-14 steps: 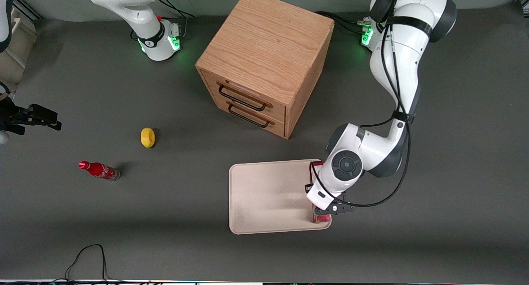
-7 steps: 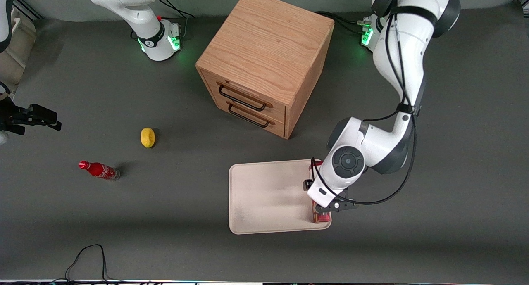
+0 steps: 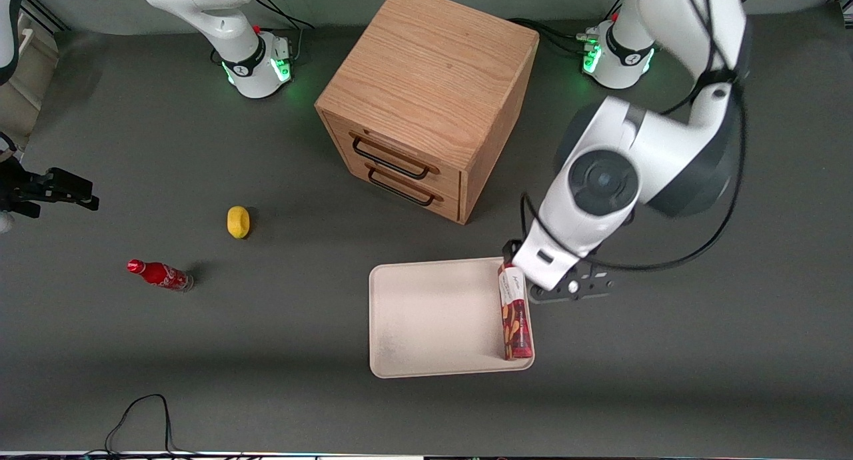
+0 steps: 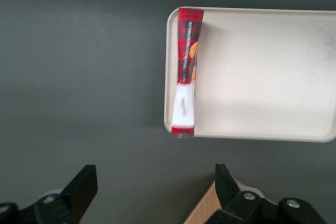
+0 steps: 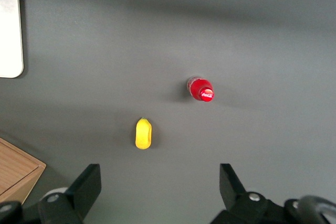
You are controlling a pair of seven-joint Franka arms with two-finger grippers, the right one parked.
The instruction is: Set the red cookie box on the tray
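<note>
The red cookie box (image 3: 515, 311) lies in the tray (image 3: 433, 320), lengthwise along the rim at the working arm's end, its white label end farther from the front camera. In the left wrist view the box (image 4: 186, 72) leans against the tray's rim (image 4: 169, 66). My gripper (image 4: 153, 181) is open and holds nothing. It hangs high above the table, just past the box's label end and between the tray and the cabinet. Nothing touches the box.
A wooden two-drawer cabinet (image 3: 426, 100) stands farther from the front camera than the tray. A yellow fruit (image 3: 238, 221) and a small red soda bottle (image 3: 158, 274) lie toward the parked arm's end. A black cable (image 3: 143, 413) loops at the front edge.
The gripper has let go of the cookie box and risen away from it toward the cabinet. The box, earlier mostly covered by the hand, now shows whole on the tray.
</note>
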